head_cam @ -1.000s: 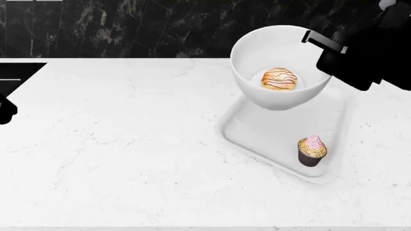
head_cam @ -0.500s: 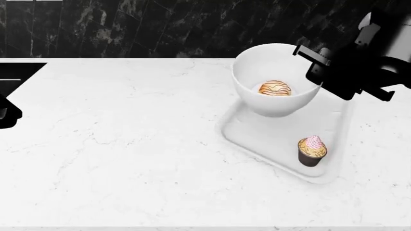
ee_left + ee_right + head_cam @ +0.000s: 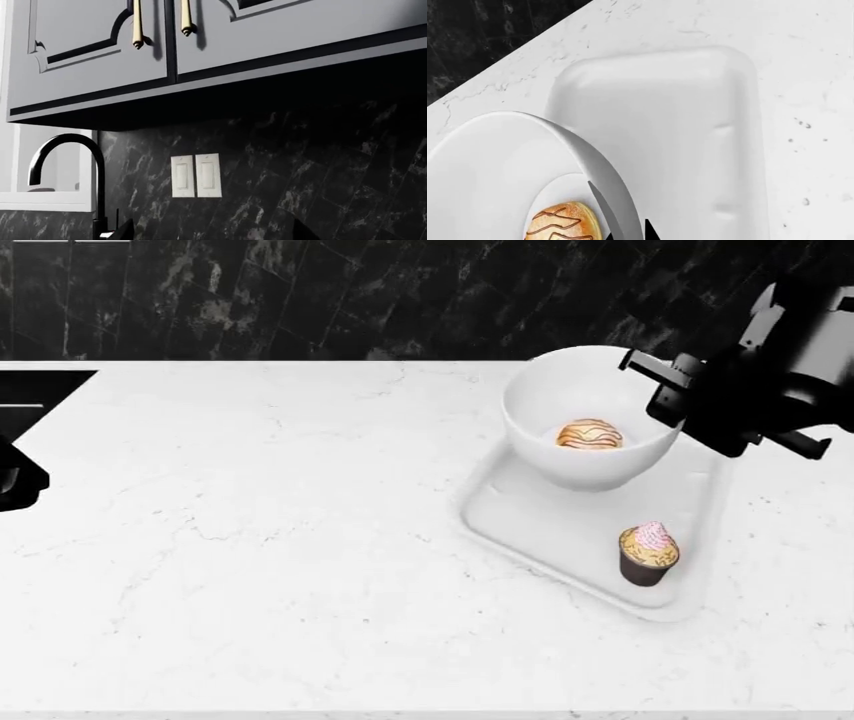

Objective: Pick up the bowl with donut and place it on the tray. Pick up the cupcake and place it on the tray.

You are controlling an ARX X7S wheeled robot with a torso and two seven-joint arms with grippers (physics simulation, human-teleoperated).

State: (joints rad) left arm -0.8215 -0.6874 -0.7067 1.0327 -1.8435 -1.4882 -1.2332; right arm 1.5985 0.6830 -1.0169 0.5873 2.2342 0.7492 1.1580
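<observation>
cabinet doors [image 3: 100,45] with brass handles, a black faucet [image 3: 67,165] and a pair of pale wall switches [image 3: 196,175] fill the left wrist view; none of the task's things appear there, the left fingers barely show, and i cannot tell how far apart they stand. head view: the bowl [image 3: 597,418] with the donut [image 3: 589,435] inside sits over the far end of the tray [image 3: 534,525], gripped at its right rim by the right gripper [image 3: 667,390], whose fingers are closed on the wall; the cupcake [image 3: 649,553] already stands on the tray's near end, well clear of the bowl. the left arm is far off at the worktop's [image 3: 267,540] left edge, so the right arm is much nearer. right wrist view: fingers [image 3: 602,200] pinch the bowl's rim, one inside, one outside, with the tray's floor straight beneath; whether the bowl's base touches it is unclear, so the release likely turns on lowering straight down. no brands or writing are readable.
</observation>
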